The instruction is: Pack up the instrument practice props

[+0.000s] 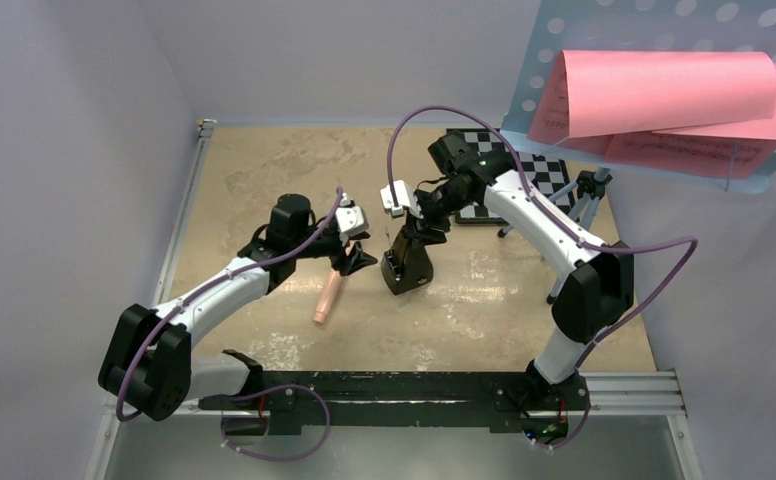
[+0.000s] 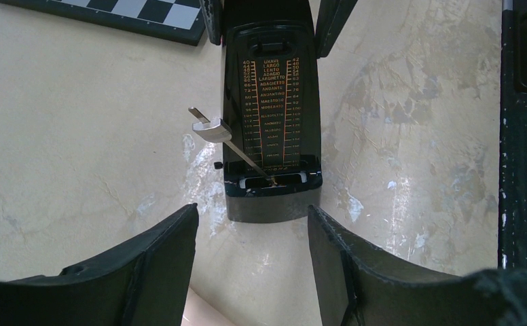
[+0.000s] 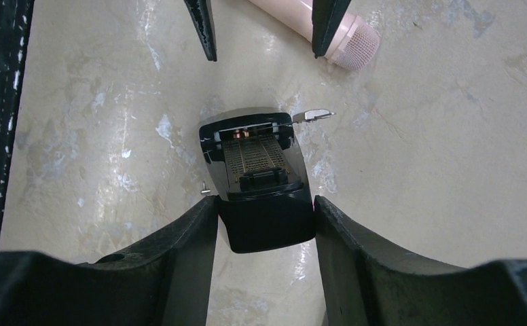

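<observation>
The black pyramid-shaped metronome (image 1: 407,268) stands upright mid-table, its cover off and its pendulum (image 2: 213,129) swung left. My right gripper (image 1: 411,232) comes down from above and its jaws press both sides of the metronome's top (image 3: 266,227). The peach-pink microphone (image 1: 326,300) lies on the table just left of it. My left gripper (image 1: 356,258) hovers open over the microphone's far end, facing the metronome (image 2: 271,136), with only a sliver of microphone (image 2: 203,314) showing between its fingers. The light-blue music stand (image 1: 554,40) holds curled pink sheet-music pages (image 1: 664,90) at the back right.
A black-and-white chessboard (image 1: 539,170) lies behind the right arm, next to the stand's tripod (image 1: 589,195). A black mounting rail (image 1: 414,390) runs along the near edge. Pale walls close in the left and back sides.
</observation>
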{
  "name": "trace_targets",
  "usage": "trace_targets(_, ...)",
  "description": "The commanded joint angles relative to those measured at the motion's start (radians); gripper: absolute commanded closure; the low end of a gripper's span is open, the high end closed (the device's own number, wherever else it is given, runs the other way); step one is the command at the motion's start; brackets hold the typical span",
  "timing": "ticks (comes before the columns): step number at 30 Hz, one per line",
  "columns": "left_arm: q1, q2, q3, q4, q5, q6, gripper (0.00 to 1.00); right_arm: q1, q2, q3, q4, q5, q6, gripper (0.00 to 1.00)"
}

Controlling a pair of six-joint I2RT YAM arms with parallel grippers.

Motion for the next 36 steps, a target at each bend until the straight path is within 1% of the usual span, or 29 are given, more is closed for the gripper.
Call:
trace_targets(1,0.006,-0.014,-0.021,0.084,0.041,0.005,0.35,0.013,-0.049,-0.073,0.100,0.022,0.218,0.55)
trace_targets(4,0.006,-0.017,-0.032,0.093,0.077,0.025,0.35,0.011,-0.075,-0.116,0.170,0.041,0.344,0.62)
trace_targets(8,0.006,-0.001,-0.049,0.174,0.146,-0.004,0.35,0.012,-0.116,-0.194,0.205,0.027,0.393,0.67)
trace_targets(10,0.007,0.025,-0.041,0.193,0.154,-0.045,0.36,0.011,-0.111,-0.202,0.201,0.034,0.403,0.73)
trace_targets(11,0.009,0.040,-0.039,0.212,0.149,-0.077,0.38,0.011,-0.108,-0.205,0.201,0.035,0.402,0.74)
trace_targets(14,0.028,0.075,-0.044,0.313,0.116,-0.234,0.44,0.011,-0.115,-0.229,0.216,0.036,0.398,0.79)
trace_targets(16,0.039,0.092,-0.042,0.367,0.123,-0.313,0.50,0.011,-0.124,-0.245,0.229,0.036,0.398,0.81)
trace_targets(18,0.040,0.106,-0.042,0.402,0.131,-0.357,0.56,0.012,-0.126,-0.250,0.228,0.035,0.398,0.83)
trace_targets(21,0.040,0.131,-0.047,0.448,0.143,-0.394,0.61,0.011,-0.127,-0.250,0.212,0.033,0.388,0.85)
trace_targets(26,0.040,0.180,-0.046,0.514,0.134,-0.427,0.58,0.011,-0.126,-0.243,0.193,0.036,0.379,0.85)
trace_targets(29,0.042,0.211,-0.038,0.537,0.099,-0.457,0.58,0.013,-0.124,-0.236,0.187,0.037,0.381,0.85)
trace_targets(31,0.052,0.233,-0.032,0.567,0.078,-0.516,0.58,0.015,-0.123,-0.228,0.179,0.040,0.383,0.86)
trace_targets(33,0.065,0.258,-0.022,0.598,0.083,-0.571,0.59,0.016,-0.121,-0.220,0.172,0.041,0.383,0.86)
trace_targets(36,0.070,0.284,-0.012,0.627,0.103,-0.584,0.59,0.017,-0.116,-0.212,0.165,0.042,0.381,0.87)
